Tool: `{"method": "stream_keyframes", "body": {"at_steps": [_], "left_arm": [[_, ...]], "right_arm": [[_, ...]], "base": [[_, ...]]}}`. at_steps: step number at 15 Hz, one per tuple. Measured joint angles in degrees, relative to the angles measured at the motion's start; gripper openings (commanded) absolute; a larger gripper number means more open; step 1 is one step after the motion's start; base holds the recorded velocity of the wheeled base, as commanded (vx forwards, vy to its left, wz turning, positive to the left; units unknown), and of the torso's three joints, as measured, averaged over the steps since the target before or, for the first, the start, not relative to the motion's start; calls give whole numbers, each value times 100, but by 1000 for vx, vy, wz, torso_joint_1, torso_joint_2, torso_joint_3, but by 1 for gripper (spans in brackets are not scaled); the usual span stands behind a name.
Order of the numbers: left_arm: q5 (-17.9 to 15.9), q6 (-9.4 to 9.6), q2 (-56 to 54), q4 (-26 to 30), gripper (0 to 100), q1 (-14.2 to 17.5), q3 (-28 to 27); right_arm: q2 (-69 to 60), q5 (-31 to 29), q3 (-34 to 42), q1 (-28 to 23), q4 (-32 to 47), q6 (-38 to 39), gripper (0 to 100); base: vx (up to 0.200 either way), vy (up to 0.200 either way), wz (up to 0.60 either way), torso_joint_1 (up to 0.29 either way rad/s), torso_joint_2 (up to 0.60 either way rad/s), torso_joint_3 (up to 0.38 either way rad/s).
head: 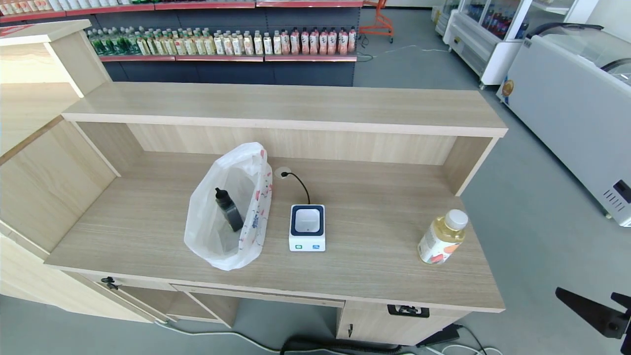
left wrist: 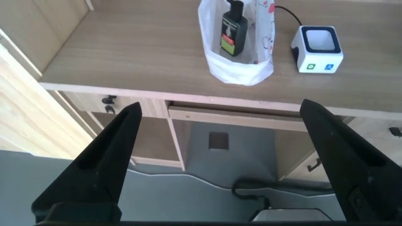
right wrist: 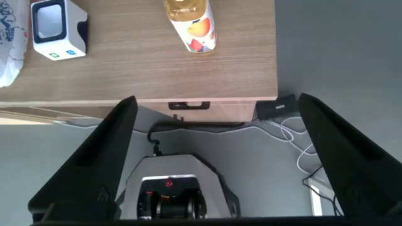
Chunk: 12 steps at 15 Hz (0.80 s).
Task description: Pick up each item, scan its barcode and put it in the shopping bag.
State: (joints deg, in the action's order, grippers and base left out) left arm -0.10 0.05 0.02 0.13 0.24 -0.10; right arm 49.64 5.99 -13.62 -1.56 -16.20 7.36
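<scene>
We see a long wooden counter (head: 374, 231) with the white shopping bag (head: 217, 246) standing open toward its left half. The scanner (head: 307, 228) sits just beside the bag, on its right. A dark bottle (head: 228, 209) is already leaning inside the bag, so we judge the juice bottle (head: 442, 236) to be the item left to handle. It stands upright, cap up, near the right end of the counter and well apart from the scanner. That puts it on the side of the right gripper (right wrist: 217, 100), which hangs above the counter's height, out past its front right corner. Its fingers (right wrist: 94, 163) are spread wide and hold nothing, and the bottle lies ahead of and below the gap between them. The left gripper (left wrist: 220, 107), also spread and empty, hangs above and out in front of the front edge on the bag's side, much farther from the juice. We reckon the right arm is the nearer one and has to go forward and come down, closing across the bottle's upright axis.
</scene>
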Motion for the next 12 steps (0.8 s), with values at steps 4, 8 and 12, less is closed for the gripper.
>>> {"method": "stream_keyframes", "body": {"at_steps": [4,8,12], "left_arm": [[0,-2,0,2,100,-9,0],[2,-5,0,5,100,-9,0],[2,-5,0,5,100,-9,0]], "right_arm": [[909,-123,-286,-9,-657,0,100],[2374,-887,-162,154,-2416,234,100],[3484,-1290,464,364,-3813,336,100]], "base": [[0,0,0,0,0,0],[0,0,0,0,0,0],[0,0,0,0,0,0]]}}
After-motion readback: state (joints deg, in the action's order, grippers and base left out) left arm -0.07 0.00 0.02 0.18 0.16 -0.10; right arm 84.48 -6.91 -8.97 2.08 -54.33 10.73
